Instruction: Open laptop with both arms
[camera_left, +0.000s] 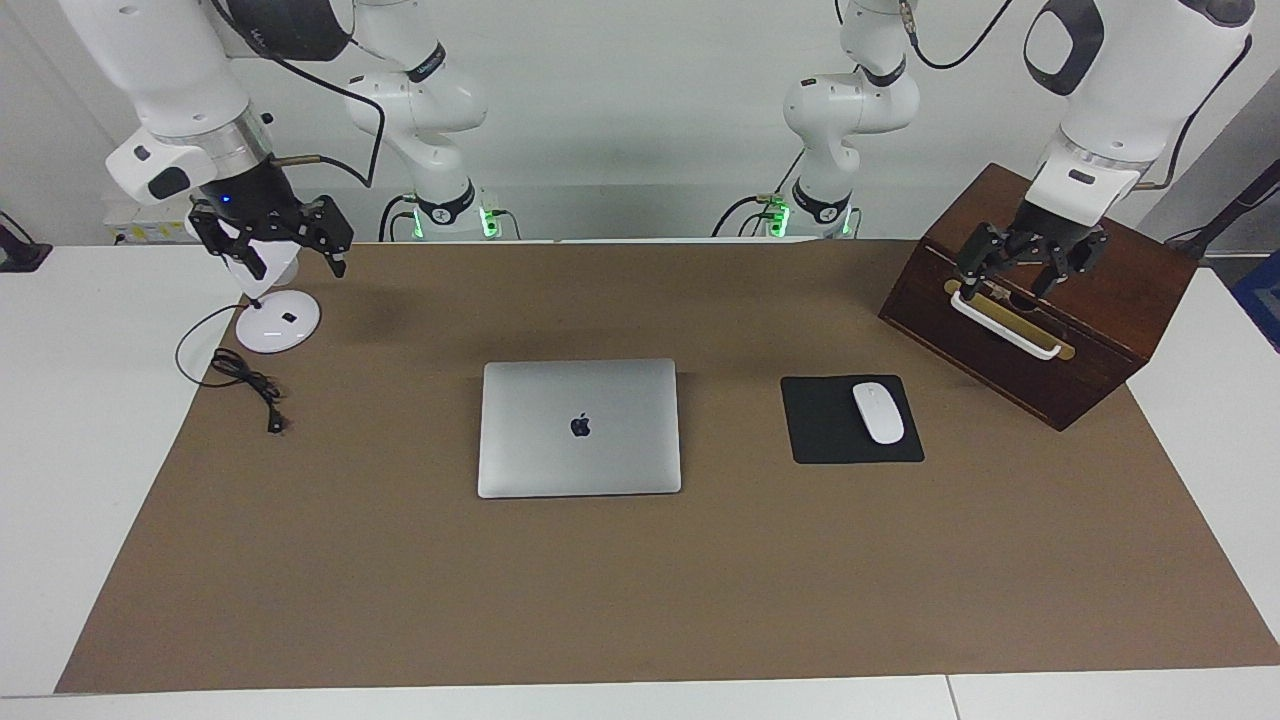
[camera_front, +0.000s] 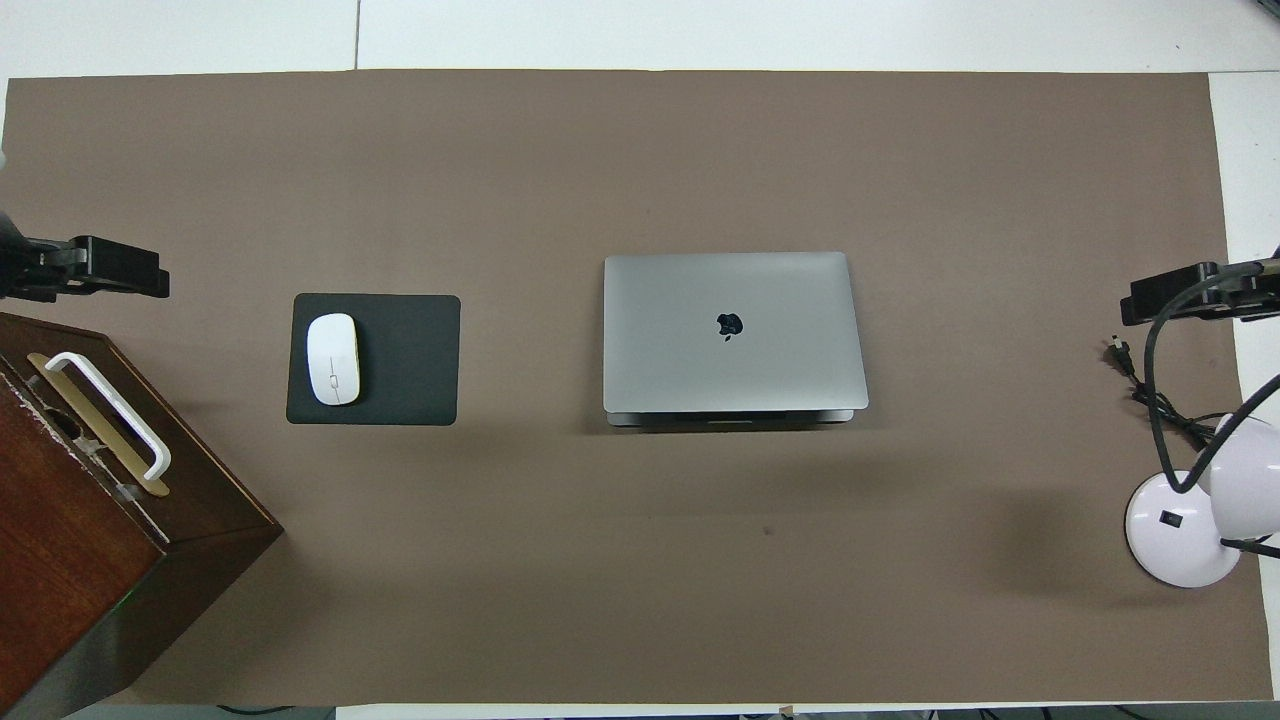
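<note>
Brown mat (camera_left: 400, 600) covering a white worktop (camera_left: 80, 450), plain white wall up top, so nothing fancy. Closed laptop (camera_left: 579, 428) lies flat mid-mat, with the mouse pad (camera_left: 830, 425) and white mouse (camera_left: 877, 412) beside it toward the left arm's end.

Left end effector (camera_left: 1008, 283) hangs over the wooden box (camera_left: 1100, 320), right by its white handle (camera_left: 1003, 325), fingers spread and empty. Right end effector (camera_left: 293, 256) is up over the desk lamp (camera_left: 277, 322), also spread wide, nothing in it.

I reckon we're at the very start: both arms have to travel in to the laptop. I'd have one press the base down while the other catches the lid's front lip, which seems to be the edge nearer the robots. Go slow, thin lids slip.

Overhead view shows that lip and base edge (camera_front: 730, 417) clearly; the facing view doesn't. The facing view gives the end effectors' height and finger spread, while overhead shows only their tips at the frame edges.
</note>
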